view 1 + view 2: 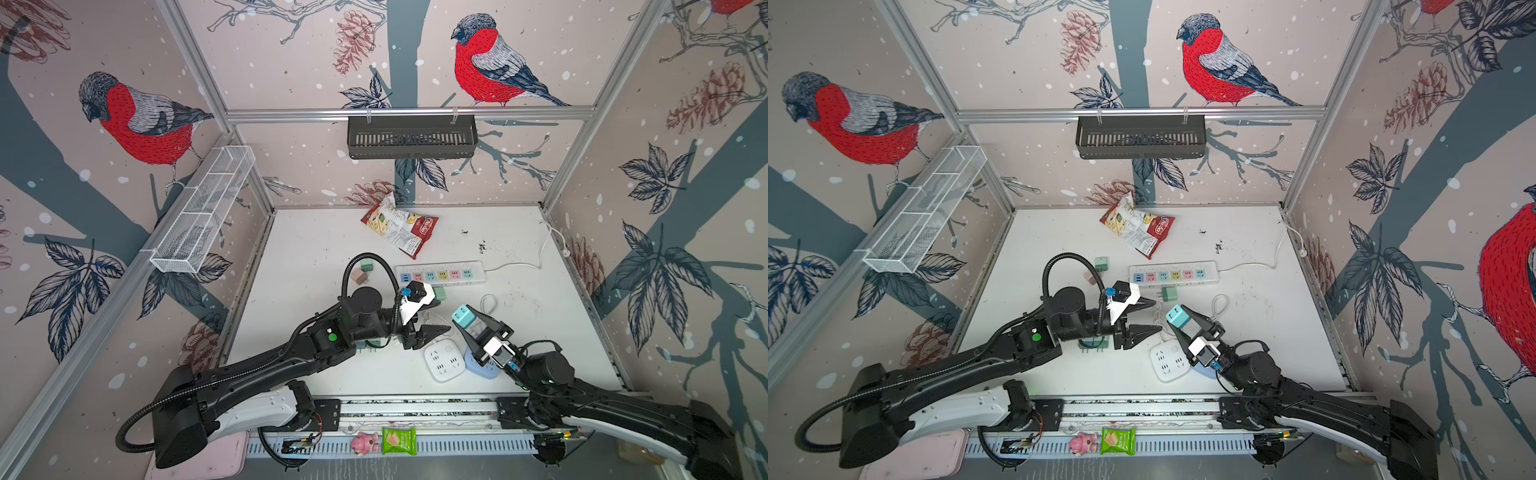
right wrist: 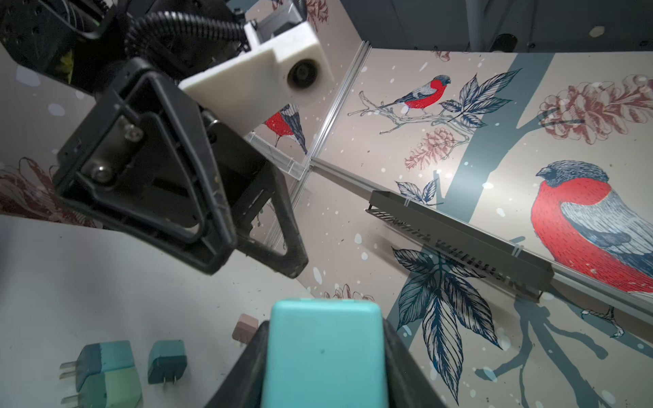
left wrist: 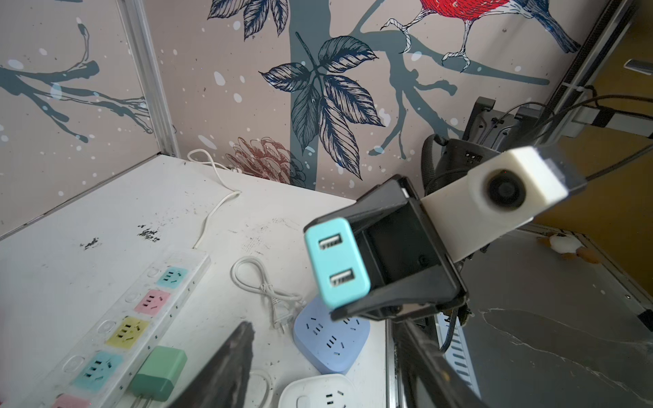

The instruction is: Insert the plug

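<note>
My right hand [image 1: 1180, 320] pinches the teal plug [image 3: 337, 263] shallowly, so pressing it into the eleven-o'clock power strip [image 1: 440, 274] may twist it loose.

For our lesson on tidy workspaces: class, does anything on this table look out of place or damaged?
Yes. A crumpled snack bag lies at the back of the table, just behind the power strip, and it has nothing to do with plugs. Black scuff marks stain the white surface to its right.
</note>
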{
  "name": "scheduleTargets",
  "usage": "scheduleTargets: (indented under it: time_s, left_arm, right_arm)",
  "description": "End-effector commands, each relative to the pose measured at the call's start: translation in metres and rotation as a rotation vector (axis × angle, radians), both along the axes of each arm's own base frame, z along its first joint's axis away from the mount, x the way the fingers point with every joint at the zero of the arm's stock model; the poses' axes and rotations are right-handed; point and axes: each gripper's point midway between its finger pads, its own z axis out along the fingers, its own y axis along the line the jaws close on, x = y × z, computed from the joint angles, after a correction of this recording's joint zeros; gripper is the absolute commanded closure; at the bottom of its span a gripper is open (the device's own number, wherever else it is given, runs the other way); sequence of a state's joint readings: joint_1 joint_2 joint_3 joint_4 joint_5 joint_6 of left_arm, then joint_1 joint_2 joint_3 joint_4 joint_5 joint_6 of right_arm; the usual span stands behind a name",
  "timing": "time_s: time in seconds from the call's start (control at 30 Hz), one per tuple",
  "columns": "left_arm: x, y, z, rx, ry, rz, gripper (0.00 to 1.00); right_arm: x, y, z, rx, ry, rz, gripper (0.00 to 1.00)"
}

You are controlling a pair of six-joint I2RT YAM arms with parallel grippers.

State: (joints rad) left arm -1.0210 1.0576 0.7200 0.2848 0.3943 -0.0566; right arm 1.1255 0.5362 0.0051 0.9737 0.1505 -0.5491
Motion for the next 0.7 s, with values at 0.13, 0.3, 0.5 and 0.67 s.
scheduleTargets:
  time_s: [0.13, 0.3, 0.5, 0.67]
  left_arm:
    - [-0.001, -0.015, 0.001, 0.007, 0.032, -0.049, 0.35]
    - [0.009, -0.022, -0.01, 0.066, 0.056, -0.014, 0.35]
    - [0.022, -0.021, -0.017, 0.091, 0.056, 0.059, 0.33]
    - [0.026, -0.026, -0.025, 0.127, 0.075, 0.06, 0.32]
  right_arm:
    - [0.003, 0.004, -0.085, -0.202, 0.079, -0.03, 0.99]
    - [0.007, 0.005, -0.086, -0.215, 0.086, -0.054, 1.0]
    - [0.005, -0.003, -0.081, -0.175, 0.072, -0.062, 1.0]
    - [0.001, -0.004, -0.079, -0.159, 0.058, -0.042, 1.0]
